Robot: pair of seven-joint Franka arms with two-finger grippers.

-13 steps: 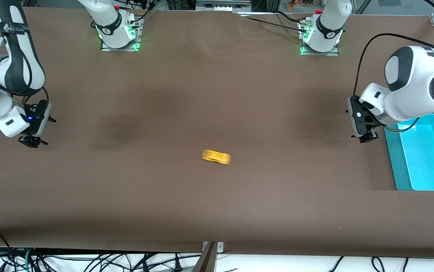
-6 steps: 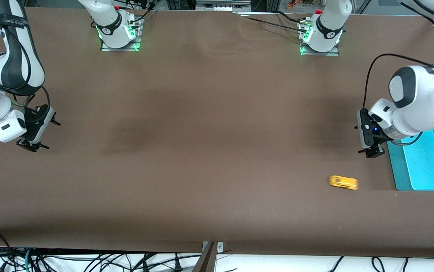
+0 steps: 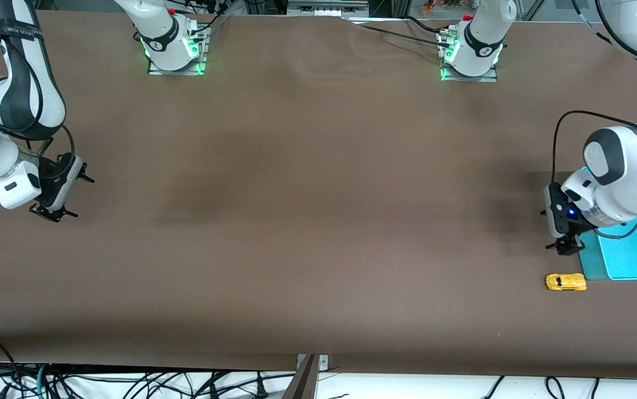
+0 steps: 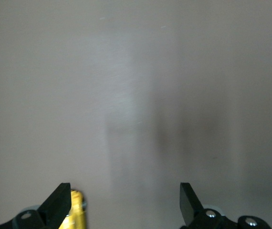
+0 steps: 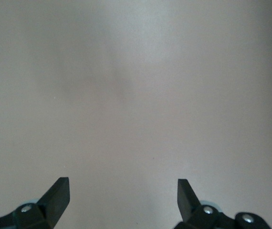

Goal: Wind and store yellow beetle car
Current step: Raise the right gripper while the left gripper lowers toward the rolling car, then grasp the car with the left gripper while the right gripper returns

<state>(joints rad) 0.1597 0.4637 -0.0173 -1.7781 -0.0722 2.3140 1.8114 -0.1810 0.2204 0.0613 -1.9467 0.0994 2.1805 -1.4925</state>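
Note:
The yellow beetle car (image 3: 565, 282) sits on the brown table at the left arm's end, right beside the near corner of the teal bin (image 3: 628, 252). My left gripper (image 3: 565, 246) is open and empty, well above the table just next to the bin, with the car a little nearer to the front camera than the spot under it. In the left wrist view my left gripper (image 4: 125, 202) frames bare table, and the car (image 4: 76, 210) shows as a yellow sliver by one finger. My right gripper (image 3: 52, 213) is open and empty, waiting at the right arm's end; in the right wrist view (image 5: 123, 198) it frames bare table.
The teal bin is partly hidden by the left arm. The two arm bases (image 3: 173, 47) (image 3: 469, 52) stand along the edge of the table farthest from the front camera. Cables hang below the table's near edge.
The car has rolled across the table toward the left arm's end and stopped beside the bin. My left gripper has moved down, following it. The right gripper has shifted only slightly.

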